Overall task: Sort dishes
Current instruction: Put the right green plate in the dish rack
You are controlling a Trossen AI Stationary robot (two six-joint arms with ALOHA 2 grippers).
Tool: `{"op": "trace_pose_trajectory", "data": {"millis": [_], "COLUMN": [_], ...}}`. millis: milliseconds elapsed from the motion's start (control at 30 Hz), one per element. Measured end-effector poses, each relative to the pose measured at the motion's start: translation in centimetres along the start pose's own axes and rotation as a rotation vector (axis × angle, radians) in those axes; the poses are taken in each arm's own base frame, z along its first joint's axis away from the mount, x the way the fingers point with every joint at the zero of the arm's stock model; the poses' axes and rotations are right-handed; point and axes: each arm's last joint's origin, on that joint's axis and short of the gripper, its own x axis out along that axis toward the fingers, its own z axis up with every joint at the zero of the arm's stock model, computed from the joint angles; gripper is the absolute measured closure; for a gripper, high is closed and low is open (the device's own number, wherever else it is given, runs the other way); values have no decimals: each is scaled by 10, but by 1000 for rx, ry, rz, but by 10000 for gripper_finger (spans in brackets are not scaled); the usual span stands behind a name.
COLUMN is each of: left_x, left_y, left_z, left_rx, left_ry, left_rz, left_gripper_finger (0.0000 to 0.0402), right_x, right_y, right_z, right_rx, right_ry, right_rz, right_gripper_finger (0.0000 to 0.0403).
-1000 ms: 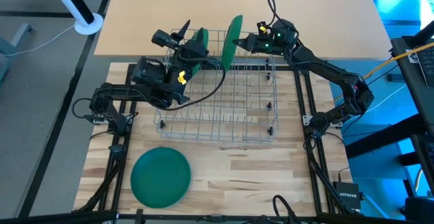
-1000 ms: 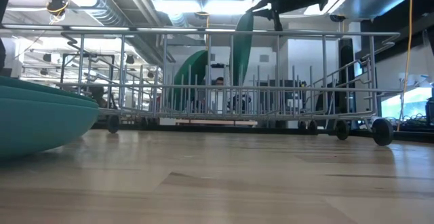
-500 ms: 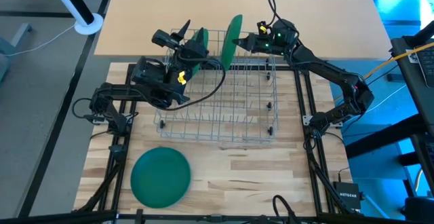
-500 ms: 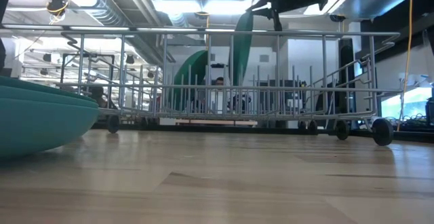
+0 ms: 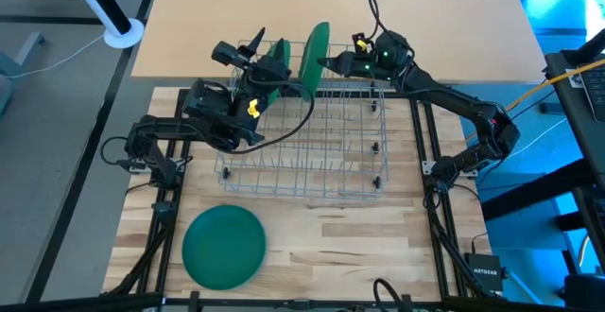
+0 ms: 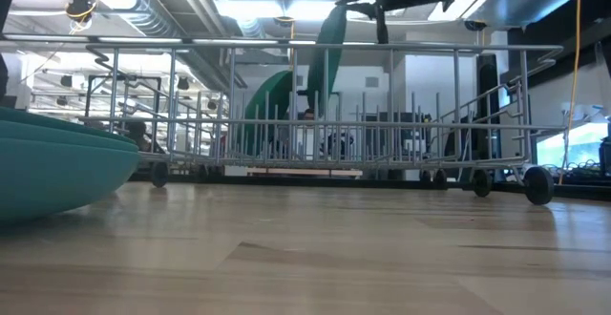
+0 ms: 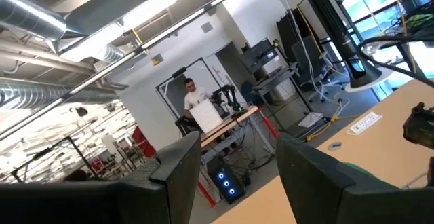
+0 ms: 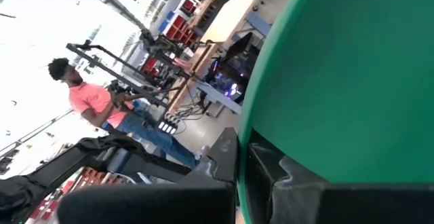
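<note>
I see my right gripper [image 5: 326,62] pinching an upright dark green round plate [image 5: 312,51] over the far end of the silver wire dish rack [image 5: 312,165], while my left gripper [image 5: 274,69] is part open and empty, and another green plate [image 5: 280,52] stands beside it.

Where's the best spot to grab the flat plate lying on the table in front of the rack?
Probably the rim: the plate lies flat on the table, so its face offers no hold. Come from above at the edge nearest the rack.
</note>
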Motion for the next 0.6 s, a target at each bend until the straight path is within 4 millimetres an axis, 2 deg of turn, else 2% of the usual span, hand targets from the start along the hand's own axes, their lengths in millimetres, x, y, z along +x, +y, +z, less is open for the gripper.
{"op": "trace_pose_trajectory", "data": {"millis": [600], "left_x": [0], "left_y": [0], "left_z": [0], "left_rx": [-12], "left_ry": [1], "left_rz": [0], "left_gripper_finger": [219], "right_x": [-1], "right_y": [-8], "right_z": [-3], "right_rx": [24], "right_ry": [-7], "right_rz": [-107], "right_gripper_finger": [393]}}
